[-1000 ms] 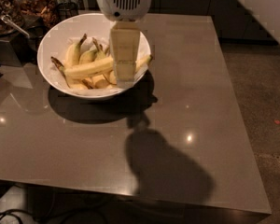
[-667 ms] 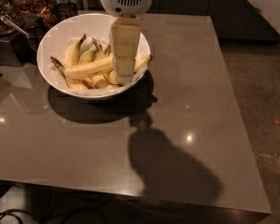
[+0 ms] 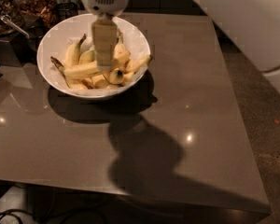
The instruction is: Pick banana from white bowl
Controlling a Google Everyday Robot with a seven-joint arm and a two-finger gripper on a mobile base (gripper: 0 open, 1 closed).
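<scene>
Hanging above smooth round white bowl (image 3: 53,36), blocky gripper (image 3: 105,65) above long yellow banana (image 3: 81,70), grip unclear

The scene is taken in by a single camera, set high and tilted steeply down and forward across the glossy grey-brown rectangular desk (image 3: 214,78), whose near edge is caught at the bottom. The wide round white bowl (image 3: 49,45) is framed at upper left at moderate range. The white-headed beige gripper (image 3: 105,64) is seen entering from the top edge, lowered over the bowl's middle.
</scene>
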